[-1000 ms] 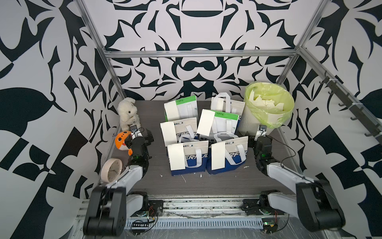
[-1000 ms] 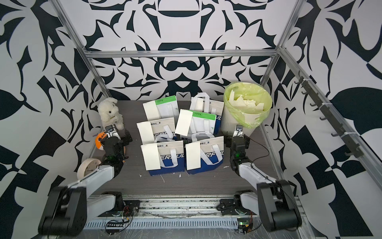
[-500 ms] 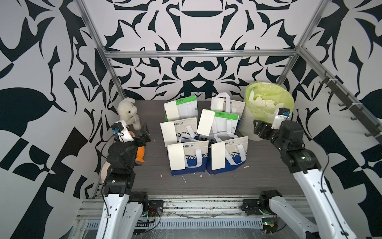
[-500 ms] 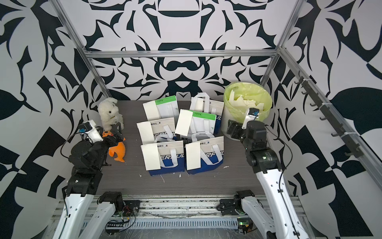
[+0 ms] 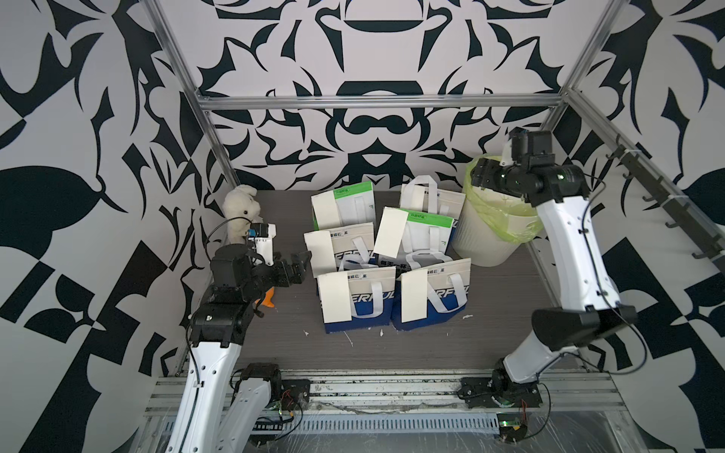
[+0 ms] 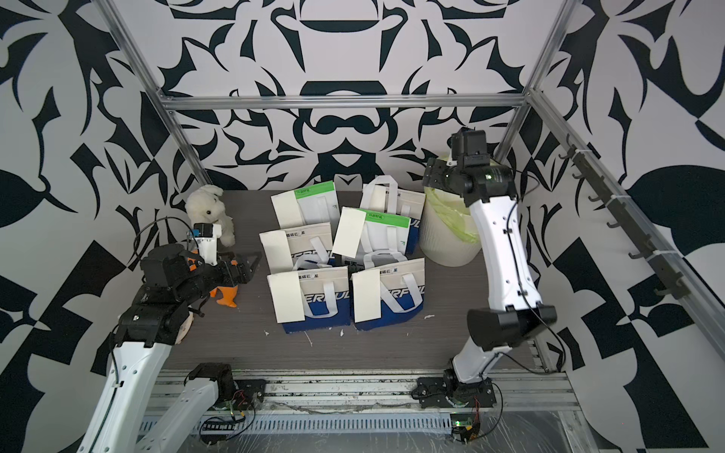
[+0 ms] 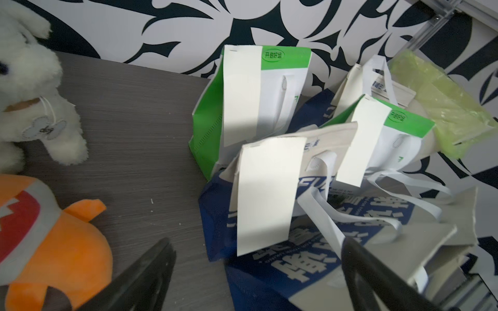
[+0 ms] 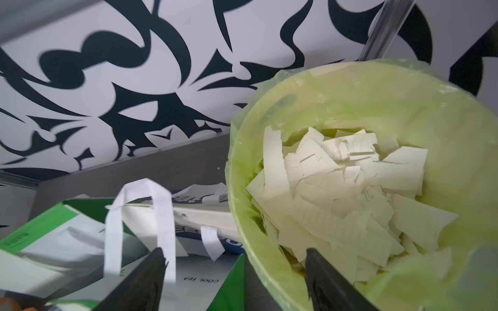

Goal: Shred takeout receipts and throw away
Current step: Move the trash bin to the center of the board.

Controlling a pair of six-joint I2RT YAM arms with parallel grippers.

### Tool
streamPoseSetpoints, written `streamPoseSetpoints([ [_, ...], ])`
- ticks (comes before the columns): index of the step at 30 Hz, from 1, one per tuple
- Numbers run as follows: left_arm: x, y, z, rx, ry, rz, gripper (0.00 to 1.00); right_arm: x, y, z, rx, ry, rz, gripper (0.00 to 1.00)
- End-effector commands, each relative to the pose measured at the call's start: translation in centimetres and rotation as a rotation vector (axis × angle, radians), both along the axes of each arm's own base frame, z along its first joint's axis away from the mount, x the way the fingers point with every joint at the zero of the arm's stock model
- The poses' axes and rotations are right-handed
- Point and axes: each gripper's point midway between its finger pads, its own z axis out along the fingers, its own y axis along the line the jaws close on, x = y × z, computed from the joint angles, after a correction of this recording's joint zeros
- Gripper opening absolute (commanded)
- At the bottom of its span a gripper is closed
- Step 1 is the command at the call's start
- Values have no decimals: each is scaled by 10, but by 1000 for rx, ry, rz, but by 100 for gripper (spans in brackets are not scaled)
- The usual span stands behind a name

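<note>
Several takeout receipts, plain cream slips, hang on the fronts of paper bags in mid-table; in both top views one [image 5: 333,298] [image 6: 288,296] is on the front left bag. My left gripper [image 5: 300,268] [image 6: 253,266] hovers open and empty just left of the bags, facing a receipt [image 7: 266,194] on a cream and blue bag. My right gripper [image 5: 476,178] [image 8: 237,258] is open and empty, high over the near rim of the green-lined bin [image 5: 490,235] [image 8: 242,150]. Torn receipt pieces [image 8: 336,188] fill the bin.
A white plush rabbit [image 5: 239,208] and an orange plush toy [image 5: 268,308] sit at the table's left, behind and under my left arm. Small paper scraps [image 5: 349,339] lie in front of the bags. A rail of hooks [image 5: 667,219] runs along the right wall.
Both arms have risen from a folded rest at the table's front. The left gripper has swung towards the bags; the right gripper has climbed to above the bin.
</note>
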Motion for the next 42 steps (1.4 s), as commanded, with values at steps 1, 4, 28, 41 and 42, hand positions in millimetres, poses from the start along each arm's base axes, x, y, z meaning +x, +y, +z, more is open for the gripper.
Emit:
streamPoseSetpoints([
  [1, -18, -4, 2, 24, -16, -47, 99, -1, -2, 5, -59, 46, 24, 77],
  [4, -21, 0, -6, 51, -25, -38, 99, 15, -3, -9, -95, 88, 30, 73],
  [28, -29, -2, -27, 55, 44, -55, 99, 38, 1, -66, -243, 218, 82, 31],
  [41, -35, 1, -11, 63, 9, -40, 99, 18, -27, -71, -377, 290, 7, 0],
  [42, -35, 1, -8, 54, 5, -41, 99, 13, -28, -69, -380, 293, 7, 0],
])
